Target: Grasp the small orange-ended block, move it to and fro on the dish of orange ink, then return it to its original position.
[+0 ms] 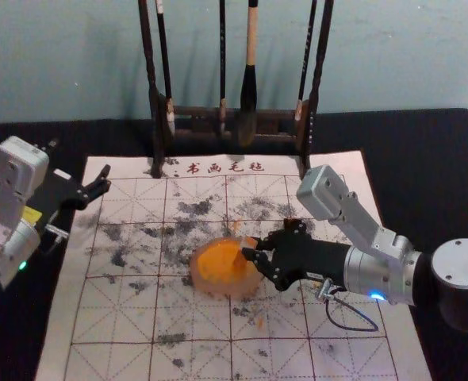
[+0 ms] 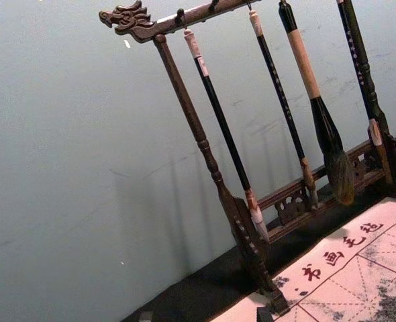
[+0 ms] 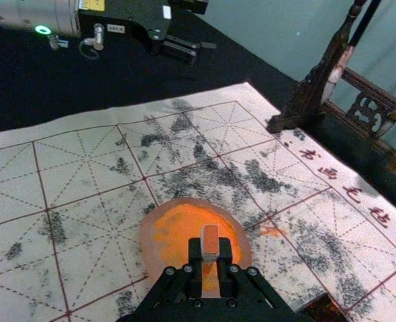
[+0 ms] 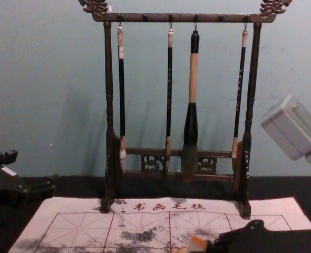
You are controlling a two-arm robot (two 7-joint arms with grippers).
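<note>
My right gripper (image 1: 252,252) reaches in over the right part of the orange ink dish (image 1: 210,274), shut on the small block (image 1: 248,242). In the right wrist view the block (image 3: 210,241) stands between the tips of the right gripper (image 3: 210,260), its lower end over the orange ink (image 3: 184,231); whether it touches the ink is unclear. From the chest, the block (image 4: 197,243) shows at the bottom edge beside the right gripper (image 4: 211,245). The left gripper (image 1: 79,163) is parked open at the left; its tips edge into the left wrist view (image 2: 205,315).
A wooden rack (image 1: 194,113) with hanging brushes (image 4: 191,116) stands behind the gridded, ink-stained mat (image 1: 115,317). A dark, glossy object (image 3: 324,310) lies near the right gripper in the right wrist view. The black tabletop (image 1: 424,143) surrounds the mat.
</note>
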